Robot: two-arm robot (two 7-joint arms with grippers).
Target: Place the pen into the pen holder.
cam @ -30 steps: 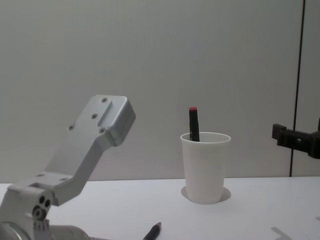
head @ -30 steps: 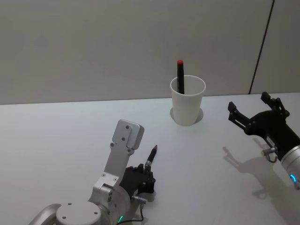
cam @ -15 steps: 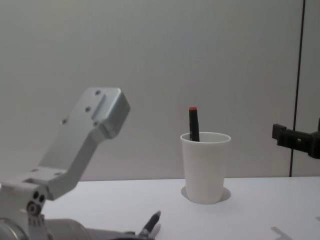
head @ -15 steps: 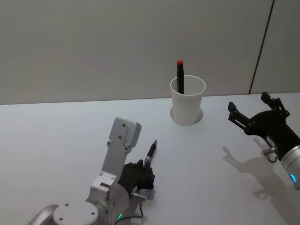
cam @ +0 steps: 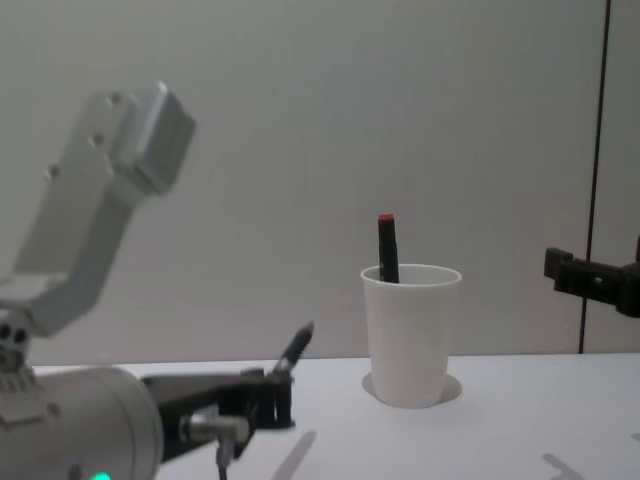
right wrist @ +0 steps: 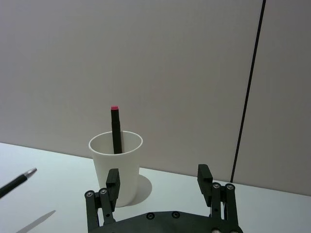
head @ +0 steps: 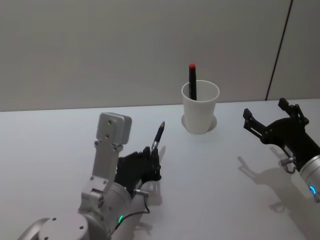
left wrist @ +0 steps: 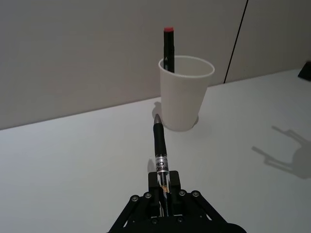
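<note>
L gripper (head: 152, 156), jaws clamped on pen (head: 159, 134), has lifted it off table (head: 225, 170) since 0.5 s ago; tip now nearer pen holder (head: 200, 114), left of it. R gripper (head: 265, 109) parked right of it, jaws wide, empty.

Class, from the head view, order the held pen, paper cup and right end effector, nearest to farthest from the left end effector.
1. Held pen, gripped in the left end effector.
2. Paper cup, ahead and right.
3. Right end effector, far right.
</note>
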